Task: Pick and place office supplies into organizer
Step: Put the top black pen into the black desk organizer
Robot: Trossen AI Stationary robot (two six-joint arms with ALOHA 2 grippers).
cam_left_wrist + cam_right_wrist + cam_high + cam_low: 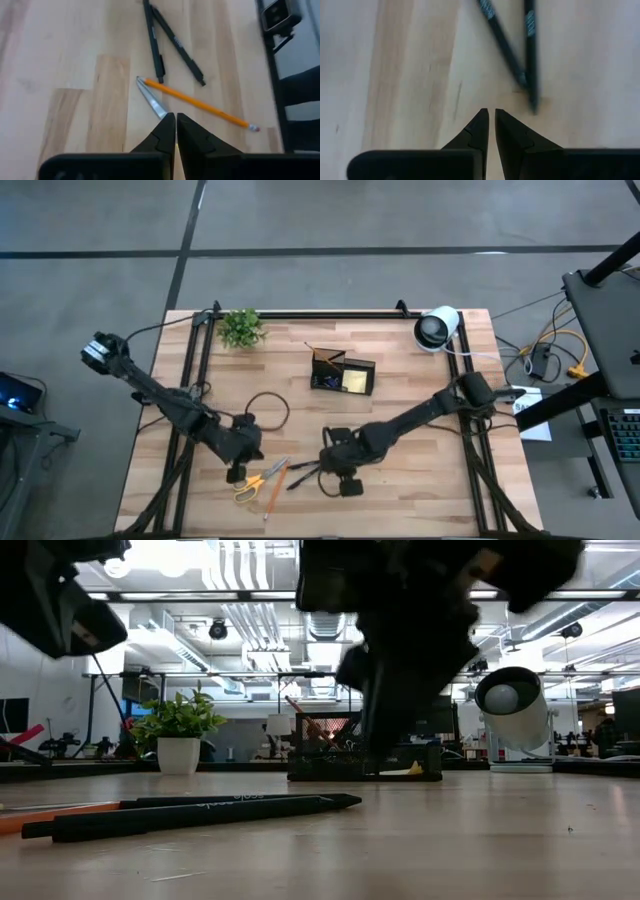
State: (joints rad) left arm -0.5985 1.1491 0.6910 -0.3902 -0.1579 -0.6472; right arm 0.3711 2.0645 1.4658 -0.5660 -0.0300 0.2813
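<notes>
A light wooden plank tabletop with a black metal frame is seen on a grey floor, and in the low view a big bright room with white ceiling pipes is seen behind it. A small green plant in a white pot and a white lamp are set near the far edge. The small black mesh organizer is placed between them, a little nearer the middle, and a square yellow sticky-note pad is seen inside it. Two long dark pens are laid near the front edge, spread in a narrow V. An orange pencil is laid slanted beside them, its sharp tip close to one pen. The yellow-handled scissors are laid near the left arm, with the silver blades pointed toward the pencil tip. The left end effector is held well above the table near the scissors, fingers pressed together with nothing between them. The right end effector is held low by the pens, fingers nearly together and holding nothing.
</notes>
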